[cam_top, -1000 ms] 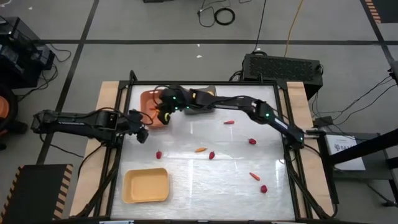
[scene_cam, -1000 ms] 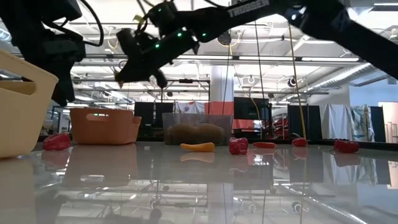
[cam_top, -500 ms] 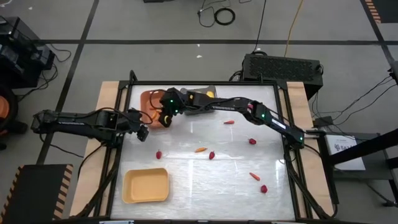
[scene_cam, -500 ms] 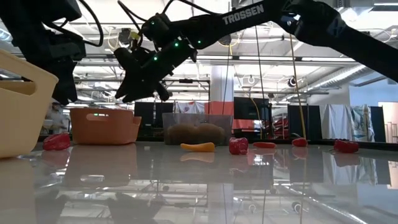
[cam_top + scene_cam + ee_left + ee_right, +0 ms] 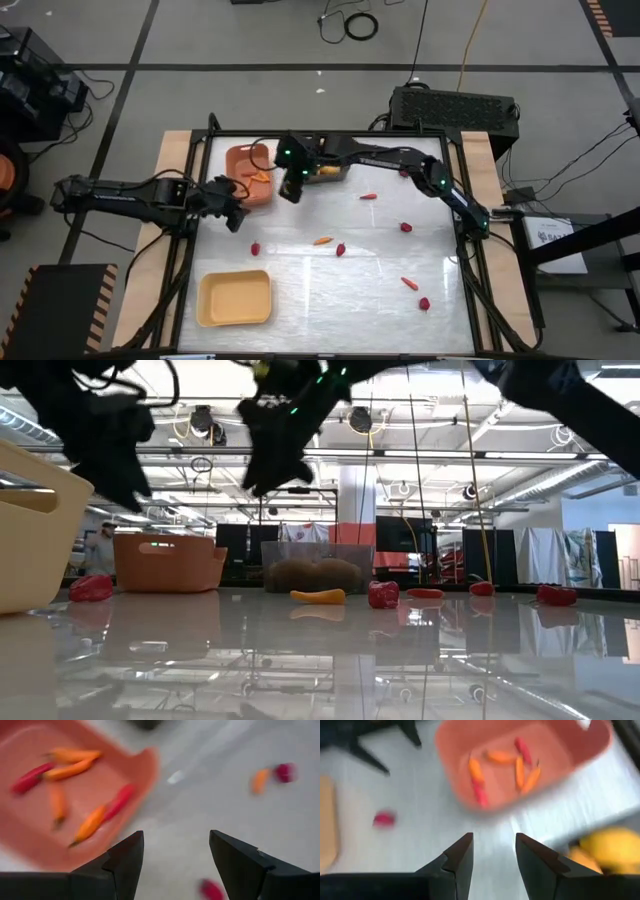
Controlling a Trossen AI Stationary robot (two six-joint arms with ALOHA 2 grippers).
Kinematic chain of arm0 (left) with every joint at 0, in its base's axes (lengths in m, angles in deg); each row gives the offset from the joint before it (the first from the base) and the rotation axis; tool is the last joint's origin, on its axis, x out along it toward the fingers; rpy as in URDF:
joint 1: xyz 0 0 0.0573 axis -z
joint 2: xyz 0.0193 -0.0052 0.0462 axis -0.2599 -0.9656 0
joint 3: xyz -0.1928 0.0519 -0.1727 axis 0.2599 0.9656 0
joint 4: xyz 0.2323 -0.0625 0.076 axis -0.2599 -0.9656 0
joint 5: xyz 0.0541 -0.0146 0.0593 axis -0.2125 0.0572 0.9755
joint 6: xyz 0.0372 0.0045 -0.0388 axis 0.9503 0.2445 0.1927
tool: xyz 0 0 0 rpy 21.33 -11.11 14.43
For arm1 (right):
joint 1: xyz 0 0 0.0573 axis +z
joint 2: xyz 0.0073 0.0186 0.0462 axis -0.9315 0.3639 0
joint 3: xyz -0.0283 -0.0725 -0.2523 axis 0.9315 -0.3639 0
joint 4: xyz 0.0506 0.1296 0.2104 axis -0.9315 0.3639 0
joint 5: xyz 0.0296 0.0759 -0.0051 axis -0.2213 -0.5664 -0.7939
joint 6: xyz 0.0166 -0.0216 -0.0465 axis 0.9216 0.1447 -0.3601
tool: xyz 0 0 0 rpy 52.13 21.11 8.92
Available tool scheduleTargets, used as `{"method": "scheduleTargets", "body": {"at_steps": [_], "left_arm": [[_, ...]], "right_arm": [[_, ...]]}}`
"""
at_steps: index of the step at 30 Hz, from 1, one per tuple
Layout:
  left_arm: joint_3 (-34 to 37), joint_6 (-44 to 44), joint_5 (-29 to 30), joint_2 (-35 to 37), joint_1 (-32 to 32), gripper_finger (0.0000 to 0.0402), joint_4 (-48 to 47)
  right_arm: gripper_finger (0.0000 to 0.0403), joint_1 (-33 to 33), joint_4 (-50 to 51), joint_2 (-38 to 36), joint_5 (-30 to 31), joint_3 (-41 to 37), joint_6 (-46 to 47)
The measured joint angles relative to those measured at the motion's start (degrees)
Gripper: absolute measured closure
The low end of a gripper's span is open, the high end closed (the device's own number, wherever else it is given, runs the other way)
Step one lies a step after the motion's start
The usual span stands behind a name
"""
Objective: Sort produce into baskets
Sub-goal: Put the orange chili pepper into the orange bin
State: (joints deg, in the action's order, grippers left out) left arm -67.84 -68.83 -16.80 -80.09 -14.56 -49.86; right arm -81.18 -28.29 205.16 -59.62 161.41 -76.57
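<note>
Right claw: the right claw (image 5: 291, 190) hangs above the surface (image 5: 330, 290) between the orange-brown basket (image 5: 240, 158) and the dark grey basket (image 5: 330, 181); in the right wrist view its fingers (image 5: 457, 862) stand apart with nothing between them.
Left claw: the left claw (image 5: 236, 220) sits just beside the near corner of the orange-brown basket, fingers (image 5: 125, 862) spread and empty.
Orange-brown basket: at the far left of the surface; it holds several thin orange chili peppers (image 5: 476, 771) and a few red pieces (image 5: 522, 747). The left wrist view shows the same load, orange chili peppers and long red ones (image 5: 120, 801).
Dark grey basket: at the far edge, just right of the right claw; yellow lemon-like fruits (image 5: 607, 845) lie in it.
Pale yellow basket: the pale yellow basket (image 5: 235, 299) stands at the near left corner, well apart from both claws; no contents can be made out in it.
Loose produce, middle: an orange piece (image 5: 322, 240) with a dark red piece (image 5: 341, 249) just beside it, and another dark red piece (image 5: 256, 248) farther left.
Loose produce, right side: a red piece (image 5: 369, 196) near the dark grey basket, a dark red one (image 5: 406, 227) beyond it, an orange-red stick (image 5: 409, 283) and a dark red piece (image 5: 424, 303) toward the near right.
Low view: the orange piece (image 5: 317, 596) and red pieces (image 5: 383, 594) lie on the glossy surface, the orange-brown basket (image 5: 167, 563) behind them.
</note>
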Motion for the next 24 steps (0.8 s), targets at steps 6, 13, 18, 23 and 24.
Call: {"method": "scheduleTargets", "body": {"at_steps": [6,13,18,23,24], "left_arm": [[0.0,-0.1,-5.6,-0.9,1.4,0.0169,12.2],[-0.1,3.1,-12.6,-11.9,4.4,0.0169,30.2],[-2.1,3.2,-15.4,-24.5,5.9,0.0169,37.0],[-9.6,8.8,-15.2,-36.4,7.5,0.0169,37.7],[-11.2,10.6,-14.5,-38.4,7.7,0.0169,37.6]], "right_arm": [[0.0264,1.1,18.9,-4.4,-0.1,0.0,-2.5],[0.0264,4.8,38.3,-5.1,-0.2,0.0,-6.2],[0.0264,8.6,38.0,-6.8,-0.1,-1.3,-6.6],[0.0264,11.6,35.2,-12.1,0.0,-8.7,-6.8],[0.0264,12.0,33.6,-13.6,0.1,-11.4,-6.6]]}}
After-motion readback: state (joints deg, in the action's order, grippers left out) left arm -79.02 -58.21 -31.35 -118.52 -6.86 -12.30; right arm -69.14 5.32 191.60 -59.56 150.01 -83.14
